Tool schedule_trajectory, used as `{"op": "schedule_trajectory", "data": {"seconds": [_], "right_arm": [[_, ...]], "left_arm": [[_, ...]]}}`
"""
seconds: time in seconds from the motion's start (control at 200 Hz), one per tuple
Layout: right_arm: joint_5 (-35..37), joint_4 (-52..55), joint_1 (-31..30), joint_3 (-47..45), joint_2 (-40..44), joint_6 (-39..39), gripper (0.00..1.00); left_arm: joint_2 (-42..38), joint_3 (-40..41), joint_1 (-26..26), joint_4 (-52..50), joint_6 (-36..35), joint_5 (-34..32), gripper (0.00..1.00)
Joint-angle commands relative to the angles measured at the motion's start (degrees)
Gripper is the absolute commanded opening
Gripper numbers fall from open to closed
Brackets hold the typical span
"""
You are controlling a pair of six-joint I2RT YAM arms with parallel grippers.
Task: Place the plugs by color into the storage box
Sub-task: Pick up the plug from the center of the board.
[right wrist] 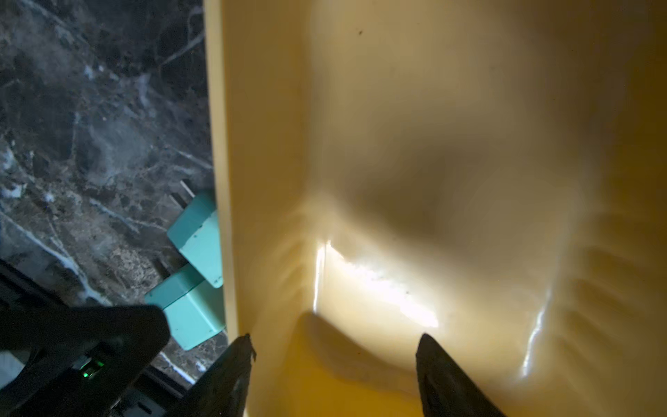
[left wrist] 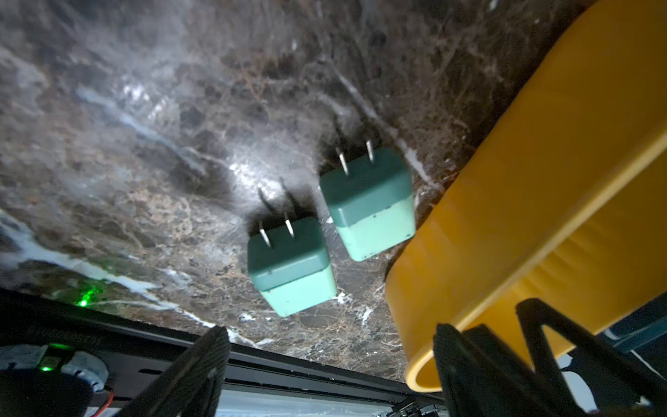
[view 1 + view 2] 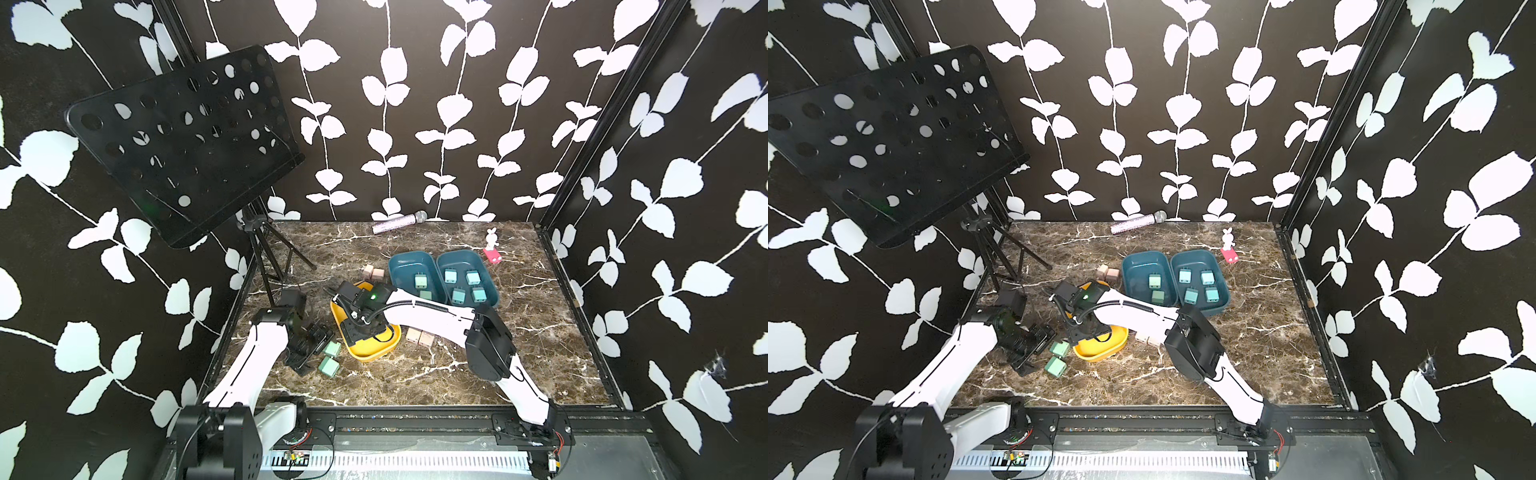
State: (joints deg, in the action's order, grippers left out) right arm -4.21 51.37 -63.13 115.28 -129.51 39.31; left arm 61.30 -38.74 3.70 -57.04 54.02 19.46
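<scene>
Two teal-green plugs (image 3: 330, 357) lie prongs-out on the marble beside a yellow tray (image 3: 374, 353). My left gripper (image 3: 309, 347) stands open just short of them, nothing between its fingers (image 2: 202, 361); the nearer plug (image 2: 292, 267) is ahead of the jaws. My right gripper (image 1: 335, 343) hangs open and empty over the bare yellow tray floor (image 1: 433, 144). Behind it, the dark teal storage box (image 3: 405, 259) holds two greenish plugs (image 3: 421, 281) in one half and several light blue plugs (image 3: 450, 275) in the other. Two pairs of pinkish-beige plugs (image 3: 419, 337) (image 3: 372, 273) sit on the table.
A black perforated music stand (image 3: 183, 137) on a tripod (image 3: 270, 266) overhangs the back left. A microphone (image 3: 399, 222) lies along the back wall and a pink rabbit toy (image 3: 492, 247) stands at the back right. A black rail (image 3: 415, 419) runs along the front edge.
</scene>
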Motion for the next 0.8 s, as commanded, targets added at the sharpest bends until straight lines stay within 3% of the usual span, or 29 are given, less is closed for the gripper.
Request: {"op": "schedule_trajectory", "data": {"seconds": [0.0,0.48,0.795], "right_arm": [[1.4,-0.3,1.6,1.8,-1.5,1.1,0.70],[1.3,-1.0,4.0,4.2,-3.1,1.0,0.70],[2.6,-6.2,4.1,-6.6,4.4,3.6,0.71]], "left_arm": [[-1.4,3.0,0.2,-1.0,3.4,1.9,0.89],[-3.4,7.4,3.0,-2.8,4.7,-3.2,0.78],[2.3,4.6,3.2,1.4,7.1,-6.6,0.74]]}}
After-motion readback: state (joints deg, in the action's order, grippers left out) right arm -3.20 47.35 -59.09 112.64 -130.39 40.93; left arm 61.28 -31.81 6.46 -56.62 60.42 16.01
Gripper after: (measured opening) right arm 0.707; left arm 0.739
